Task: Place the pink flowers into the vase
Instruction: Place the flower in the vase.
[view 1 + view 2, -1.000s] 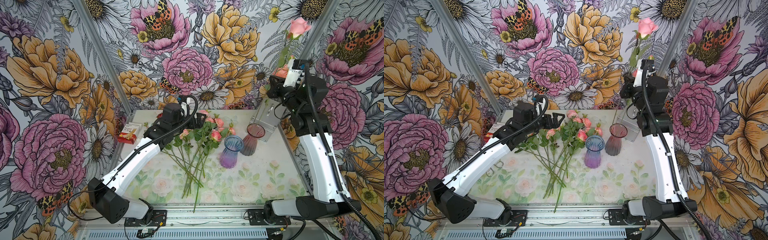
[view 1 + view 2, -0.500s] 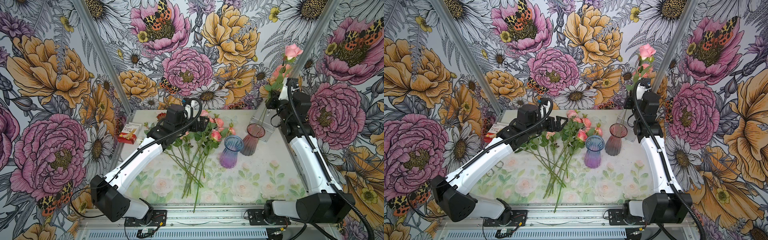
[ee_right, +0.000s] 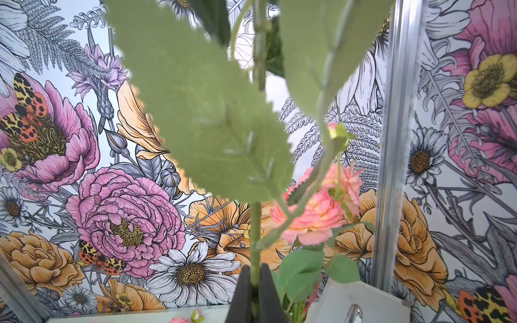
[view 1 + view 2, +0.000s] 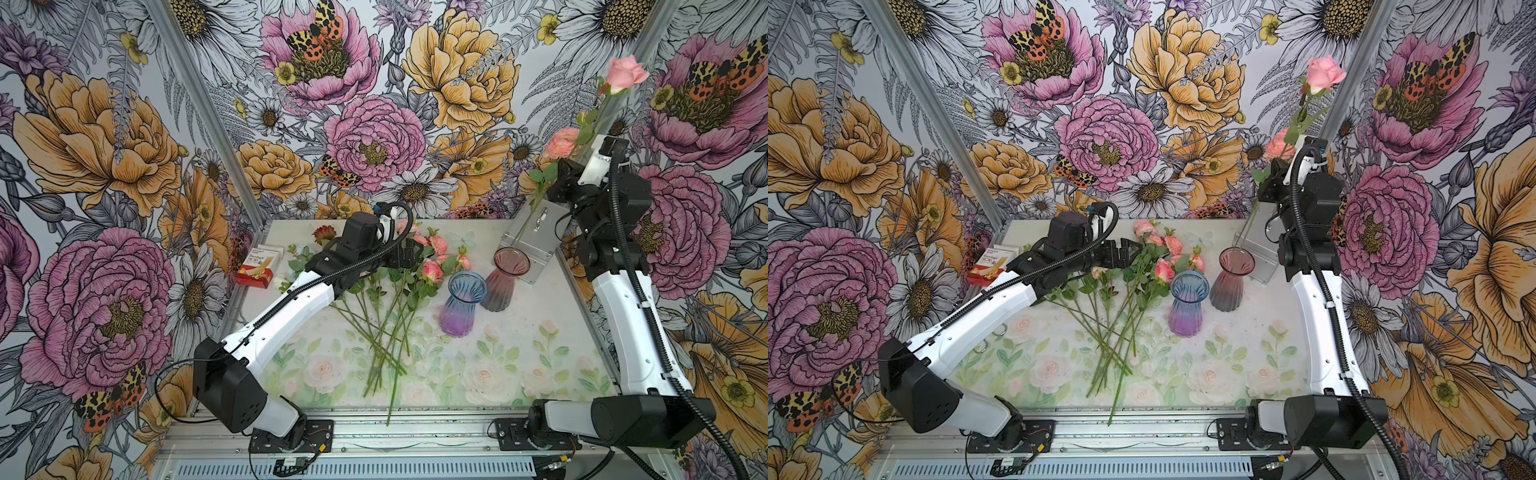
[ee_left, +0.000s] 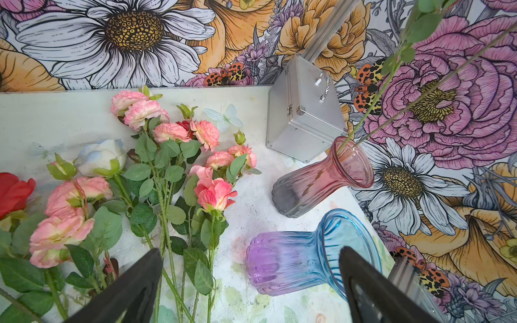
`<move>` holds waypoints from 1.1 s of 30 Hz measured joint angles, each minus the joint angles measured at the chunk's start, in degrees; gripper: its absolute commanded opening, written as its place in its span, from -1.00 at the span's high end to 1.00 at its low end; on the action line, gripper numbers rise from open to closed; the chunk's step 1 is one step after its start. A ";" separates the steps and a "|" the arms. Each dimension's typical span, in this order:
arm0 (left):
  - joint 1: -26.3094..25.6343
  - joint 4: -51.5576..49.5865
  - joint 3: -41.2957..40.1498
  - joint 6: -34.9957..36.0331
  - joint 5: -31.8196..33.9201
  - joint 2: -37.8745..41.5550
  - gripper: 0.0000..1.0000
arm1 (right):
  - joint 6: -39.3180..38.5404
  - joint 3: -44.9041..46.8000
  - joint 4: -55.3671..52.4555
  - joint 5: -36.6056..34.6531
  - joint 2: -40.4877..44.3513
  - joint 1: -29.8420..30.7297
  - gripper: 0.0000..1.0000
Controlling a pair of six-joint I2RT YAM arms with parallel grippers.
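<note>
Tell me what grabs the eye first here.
The loud floral wallpaper covers the walls. A pink rose spray stands high at the back right, pinched by the shut right gripper, its stem reaching toward the pink vase. More pink flowers lie heaped mid-table below the open left gripper.

Silver case (image 4: 536,249) and blue vase (image 4: 459,307) hem in the pink vase (image 4: 503,286).

High stereo pair over table (image 4: 540,332); wrist close-ups.
</note>
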State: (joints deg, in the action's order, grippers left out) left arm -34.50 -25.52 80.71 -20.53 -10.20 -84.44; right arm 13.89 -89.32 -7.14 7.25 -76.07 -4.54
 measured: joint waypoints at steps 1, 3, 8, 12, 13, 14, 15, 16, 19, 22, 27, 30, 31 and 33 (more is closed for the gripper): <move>-0.04 0.00 0.00 0.02 0.00 0.00 -0.97 | 0.07 -0.31 0.17 0.11 -0.15 0.00 1.00; -0.04 0.00 0.00 0.04 0.00 0.02 -0.97 | 0.20 -0.55 0.52 0.13 -0.61 0.00 1.00; -0.04 0.00 0.00 0.24 0.02 0.04 -0.97 | 0.22 5.35 3.43 0.13 -0.48 0.00 1.00; -0.04 0.00 0.00 0.63 0.02 0.04 -0.97 | 0.50 14.95 5.73 0.57 0.09 0.00 1.00; -0.04 0.00 0.00 0.63 0.04 0.04 -0.97 | 0.68 16.65 5.77 0.74 0.09 0.00 1.00; -0.04 0.00 0.00 0.63 0.04 0.04 -0.97 | 0.76 18.38 5.90 0.98 0.09 0.11 1.00; -0.04 0.02 0.00 0.63 0.07 0.04 -0.97 | 0.87 19.74 6.27 0.98 0.09 0.28 1.00; -0.04 0.02 -0.04 0.63 0.11 0.04 -0.97 | 0.92 20.72 6.56 0.98 0.09 0.42 1.00; -0.13 0.02 -0.92 0.98 0.76 0.26 -0.97 | 1.11 23.34 7.85 0.98 0.09 1.25 1.00; -0.68 -0.02 -2.54 1.86 2.51 1.03 -0.97 | 1.09 25.88 9.66 0.98 0.22 1.92 1.00; -2.14 -0.20 -3.82 4.15 6.34 2.36 -0.97 | 1.09 29.35 10.93 0.92 0.33 2.64 0.93; -2.69 -0.15 -3.85 5.35 8.85 2.95 -0.97 | 1.09 31.32 11.91 0.52 0.35 3.32 0.92; -2.84 -0.15 -3.85 5.62 9.70 3.08 -0.97 | 1.09 31.89 12.24 0.48 0.35 3.56 0.91; -2.99 -0.15 -3.85 6.08 11.67 3.28 -0.97 | 1.09 32.72 12.46 0.07 0.37 3.91 0.85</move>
State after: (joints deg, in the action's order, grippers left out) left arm -37.50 -25.67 76.86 -14.46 1.48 -81.17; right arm 14.98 -56.60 5.32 7.31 -75.70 -0.62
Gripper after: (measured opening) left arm 0.985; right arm 0.058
